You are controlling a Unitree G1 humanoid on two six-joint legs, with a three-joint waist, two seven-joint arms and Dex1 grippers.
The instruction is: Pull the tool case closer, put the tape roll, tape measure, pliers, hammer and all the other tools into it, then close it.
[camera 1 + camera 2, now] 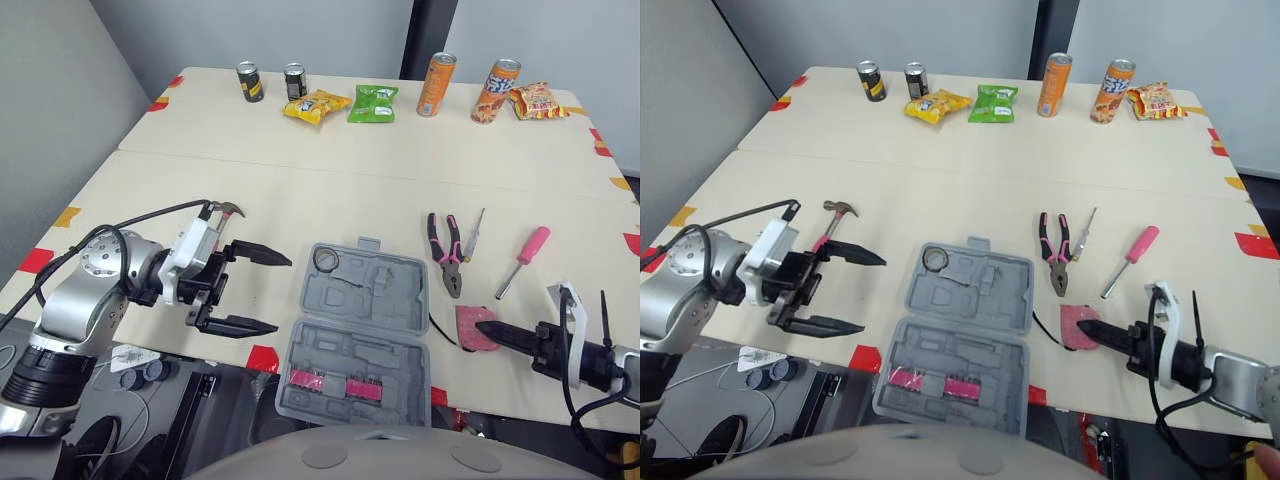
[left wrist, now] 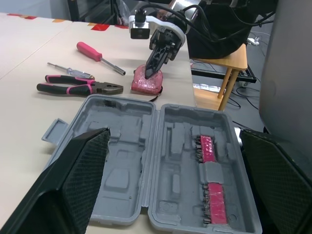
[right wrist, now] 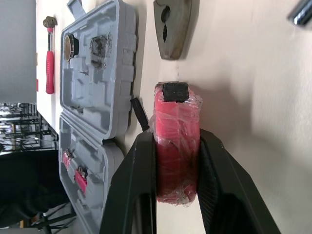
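One beige table (image 1: 300, 190), grey wall (image 1: 300, 30) behind

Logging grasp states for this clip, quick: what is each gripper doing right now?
Left gripper: open, holding nothing, beside the tool case.
Right gripper: closed on the tape measure.

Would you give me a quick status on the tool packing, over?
Left gripper open, beside open tool case. Right gripper shut on tape measure, on table. Pliers, hammer, screwdriver out. Nothing blocking.
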